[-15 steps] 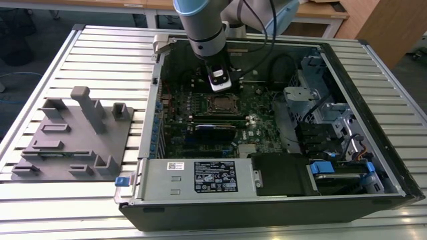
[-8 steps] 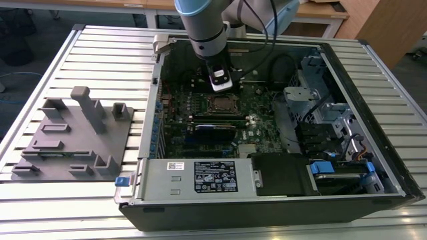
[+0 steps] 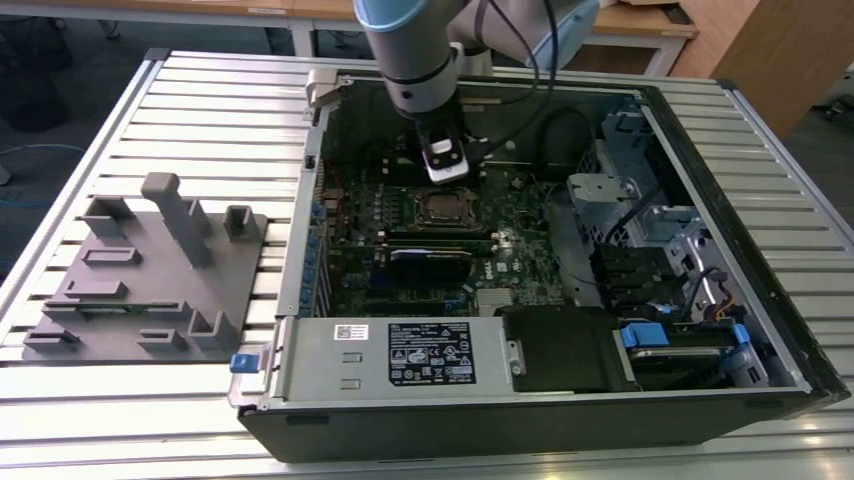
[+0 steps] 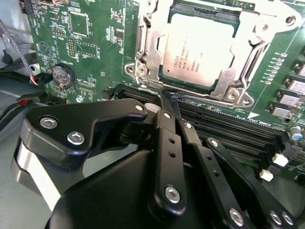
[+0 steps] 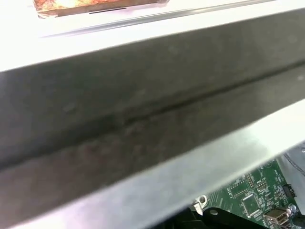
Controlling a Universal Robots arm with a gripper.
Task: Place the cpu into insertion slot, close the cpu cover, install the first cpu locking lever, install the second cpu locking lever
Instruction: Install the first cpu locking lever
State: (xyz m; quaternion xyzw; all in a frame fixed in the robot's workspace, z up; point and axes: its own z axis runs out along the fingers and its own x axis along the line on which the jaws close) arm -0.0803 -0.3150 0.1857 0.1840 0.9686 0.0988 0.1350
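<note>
Jaws of the gripper (image 4: 170, 98) are pinched together into one narrow tip, nothing caught between them as far as I can see. That tip sits right at the edge of the cpu cover (image 4: 149, 45), touching or nearly touching a thin wire lever (image 4: 190, 98) running along that side of the socket. The cover is a silvery frame lying flat around the cpu (image 4: 199, 48), which is already seated in the insertion slot (image 4: 228, 16), grey top showing through the cut-out. Long black memory slots (image 4: 228, 129) run just beside the socket, under the jaws. In the exterior view the arm (image 3: 416, 70) reaches down into an open computer case (image 3: 747, 250), ending just beside the socket. A grey fixture tray (image 3: 134, 290) sits beside the case on the slatted bench (image 3: 80, 420).
</note>
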